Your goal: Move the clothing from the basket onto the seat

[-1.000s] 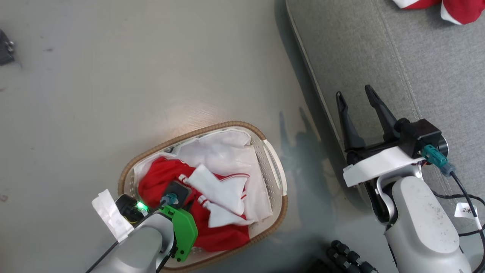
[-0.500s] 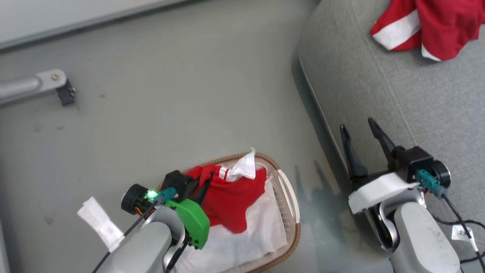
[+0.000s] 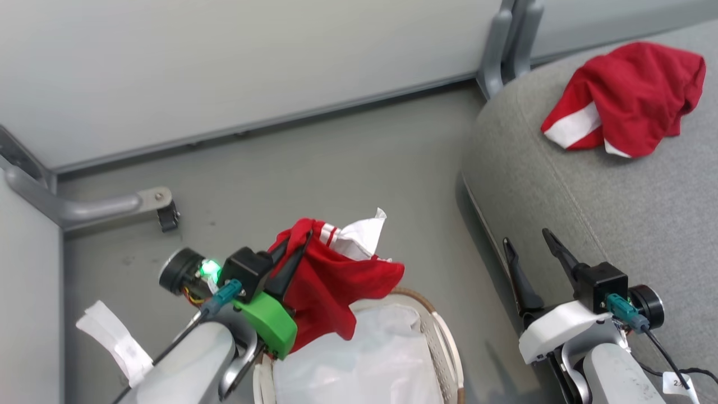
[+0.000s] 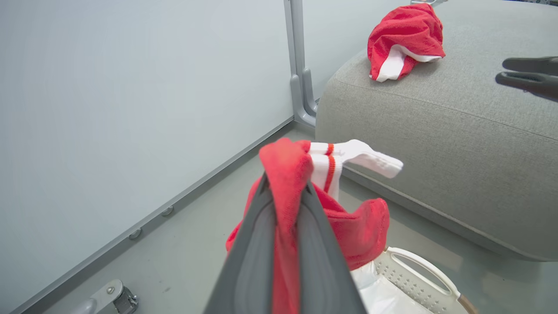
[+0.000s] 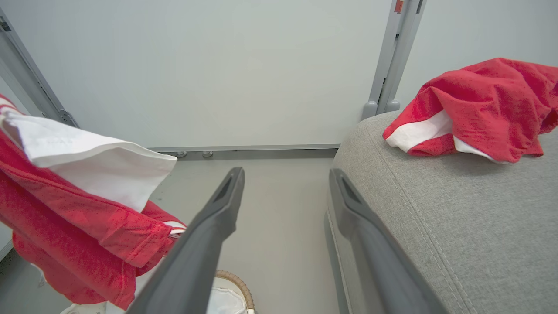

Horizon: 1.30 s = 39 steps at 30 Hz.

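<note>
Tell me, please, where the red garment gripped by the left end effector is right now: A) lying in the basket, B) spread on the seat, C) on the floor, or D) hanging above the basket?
D: the left end effector is shut on the garment, which hangs from it above the basket.

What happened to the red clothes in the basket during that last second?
The left end effector, shut on a red garment, rose and lifted it out of the basket; it now hangs above the white liner. The camera also tilted up. Unchanged: the right end effector is open and empty beside the seat, where a second red garment lies.
</note>
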Tool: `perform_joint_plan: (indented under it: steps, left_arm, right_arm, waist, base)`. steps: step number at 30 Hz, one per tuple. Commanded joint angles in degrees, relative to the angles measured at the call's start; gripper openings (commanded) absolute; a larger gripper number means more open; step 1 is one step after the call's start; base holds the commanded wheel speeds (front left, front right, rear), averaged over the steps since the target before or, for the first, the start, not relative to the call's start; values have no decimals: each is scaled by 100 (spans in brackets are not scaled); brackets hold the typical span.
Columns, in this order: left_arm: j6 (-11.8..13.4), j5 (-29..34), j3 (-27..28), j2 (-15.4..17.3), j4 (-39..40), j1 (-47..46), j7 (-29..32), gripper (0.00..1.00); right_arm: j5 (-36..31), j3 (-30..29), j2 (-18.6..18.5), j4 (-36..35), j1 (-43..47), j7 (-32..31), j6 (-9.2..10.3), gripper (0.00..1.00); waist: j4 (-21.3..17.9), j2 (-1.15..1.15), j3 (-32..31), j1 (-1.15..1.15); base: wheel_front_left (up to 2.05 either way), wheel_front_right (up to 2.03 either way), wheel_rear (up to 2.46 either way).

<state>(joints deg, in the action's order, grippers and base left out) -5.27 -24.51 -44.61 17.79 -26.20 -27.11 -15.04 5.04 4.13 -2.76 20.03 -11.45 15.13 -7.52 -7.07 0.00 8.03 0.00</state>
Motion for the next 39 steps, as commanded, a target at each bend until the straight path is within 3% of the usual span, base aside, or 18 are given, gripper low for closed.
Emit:
perform_joint_plan:
  steps: [1, 19, 29, 39]
  left_arm:
    - [-36, 57, -9, 71, 72, -182, -20, 0]
    - [-208, 38, -78, 766, 755, -1787, 593, 0]
    - [-218, -53, -281, 646, 810, -2170, 550, 0]
    - [-223, -25, -783, 407, 1120, -2447, 501, 0]
  right_arm:
    - [-17, 11, -23, 18, 107, 3, 6, 100]
    - [69, 751, -21, -31, -125, 3, 6, 100]
    - [4, 1408, -22, 98, -660, 2, 6, 100]
    - [-174, 1894, -22, 900, -1443, 2, 6, 100]
  waist:
    - [236, 0, -549, 0]
    - [284, 0, -857, 0]
    - [349, 0, -864, 0]
    - [631, 0, -950, 0]
  base:
    - [0, 0, 0]
    - [0, 0, 0]
    - [0, 0, 0]
    - [0, 0, 0]
